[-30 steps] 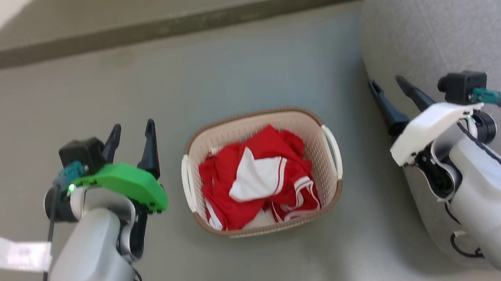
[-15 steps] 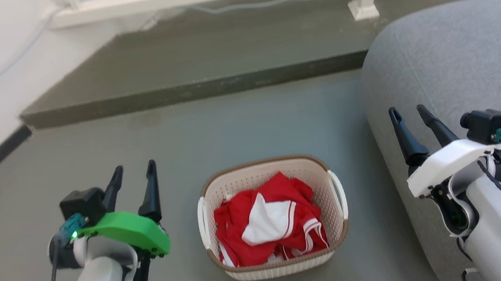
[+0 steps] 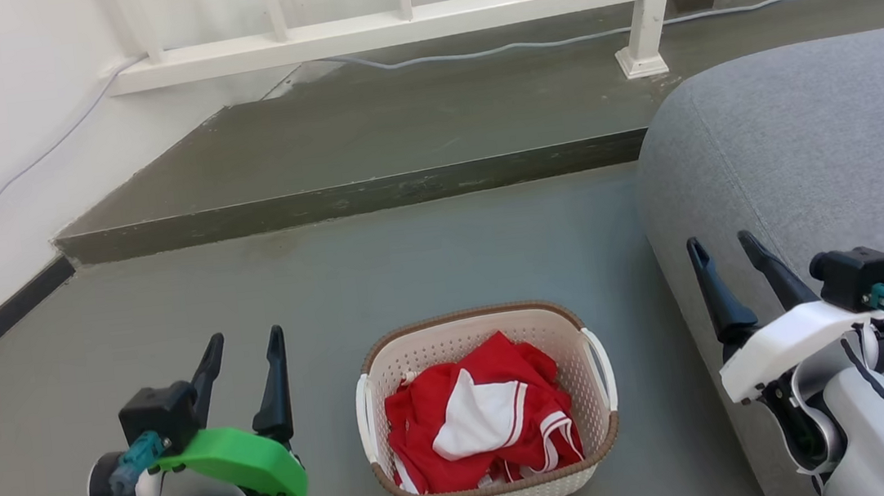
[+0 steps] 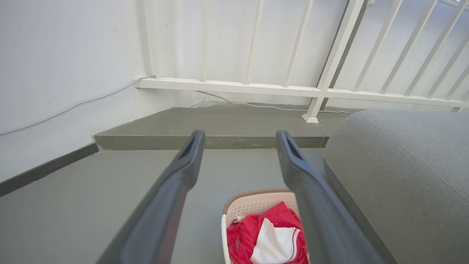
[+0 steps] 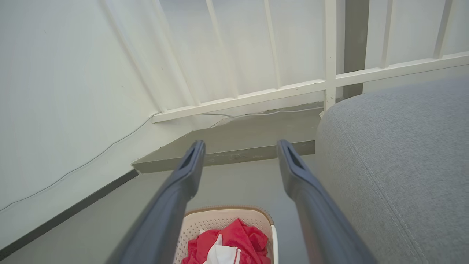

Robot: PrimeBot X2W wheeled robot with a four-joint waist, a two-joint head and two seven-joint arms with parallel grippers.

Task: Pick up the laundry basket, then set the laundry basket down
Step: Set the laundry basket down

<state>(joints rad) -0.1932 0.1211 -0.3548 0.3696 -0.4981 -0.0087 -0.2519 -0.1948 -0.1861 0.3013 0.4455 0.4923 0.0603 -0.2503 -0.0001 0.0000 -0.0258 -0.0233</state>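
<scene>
The left gripper has its two dark fingers parted with nothing between them, to the left of the laundry basket. Its forearm is cut off by the bottom edge of the head view, and how high it hangs over the floor cannot be judged. The right gripper is likewise spread and empty. Its fingers show against the curved edge of a grey upholstered seat, and its arm runs out at the lower right corner.

The laundry basket stands on the floor between the two grippers, apart from both. It is near the foot of the seat, with a strip of bare floor between them. One of its white side handles faces each gripper. A crumpled red garment with white trim covers the basket's bottom, so anything beneath it is hidden.

In the left wrist view the basket is cut by the bottom edge and its right side lies behind a finger. In the right wrist view its near part is cut off at the bottom edge, and the left finger crosses its left side.
</scene>
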